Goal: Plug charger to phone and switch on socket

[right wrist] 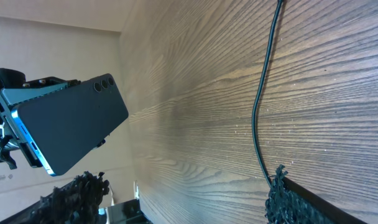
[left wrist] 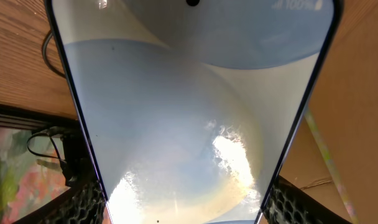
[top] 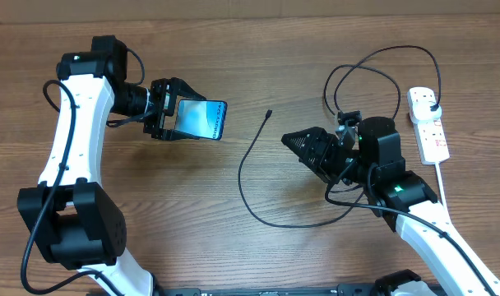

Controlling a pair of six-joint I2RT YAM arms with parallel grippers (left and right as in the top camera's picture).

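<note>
My left gripper (top: 174, 119) is shut on the phone (top: 202, 119) and holds it above the table, its light blue screen up. In the left wrist view the phone's screen (left wrist: 189, 112) fills the frame between the two fingers. The charger cable (top: 248, 177) lies loose on the table, its small connector tip (top: 268, 113) between the phone and my right gripper (top: 293, 141). The right gripper is open and empty, pointing left. In the right wrist view the phone's dark back (right wrist: 71, 130) is at the left and the cable (right wrist: 260, 118) runs past the right finger. The socket (top: 428, 125) lies at the far right with the black plug (top: 432, 107) in it.
The cable loops (top: 373, 74) behind the right arm toward the power strip. The strip's white cord (top: 442, 185) runs toward the front right. The wooden table (top: 233, 49) spans the view, with a pale wall beyond its far edge.
</note>
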